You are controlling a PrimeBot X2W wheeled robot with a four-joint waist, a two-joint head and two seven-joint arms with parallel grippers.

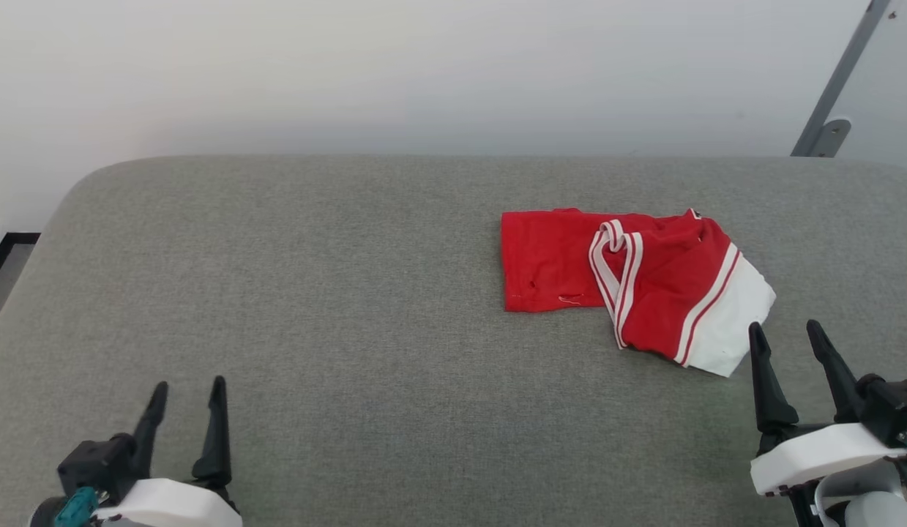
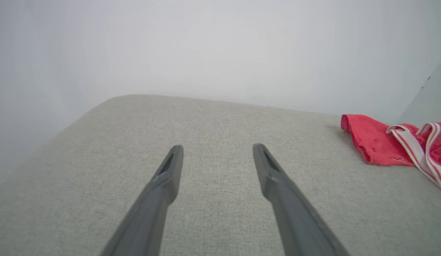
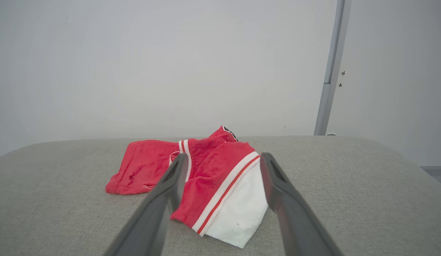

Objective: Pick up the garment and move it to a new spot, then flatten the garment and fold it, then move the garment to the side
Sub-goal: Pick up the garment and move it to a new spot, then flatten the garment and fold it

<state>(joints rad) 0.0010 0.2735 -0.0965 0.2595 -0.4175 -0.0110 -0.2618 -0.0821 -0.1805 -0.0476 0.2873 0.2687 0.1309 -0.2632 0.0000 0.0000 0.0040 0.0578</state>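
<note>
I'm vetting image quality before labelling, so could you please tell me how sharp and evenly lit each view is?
Head view: soft even light, garment crisp, hardly any shadow on the grey cushion. Left wrist view: hazy and washed out, left claw soft-edged. Right wrist view: right claw blurred up close, garment reasonably sharp.

The garment (image 1: pixel 548 256) is bright red, with one white section at its end. Between the red and the white runs a white trim with thin red stripes, and the same striped band makes a loop on the middle. The cushion (image 1: pixel 314 293) is grey with a fine woven speckle. The wall (image 1: pixel 424 73) is plain white. The left gripper (image 1: pixel 189 382) and the right gripper (image 1: pixel 784 324) have black fingers, white casings and a small teal part.
</note>
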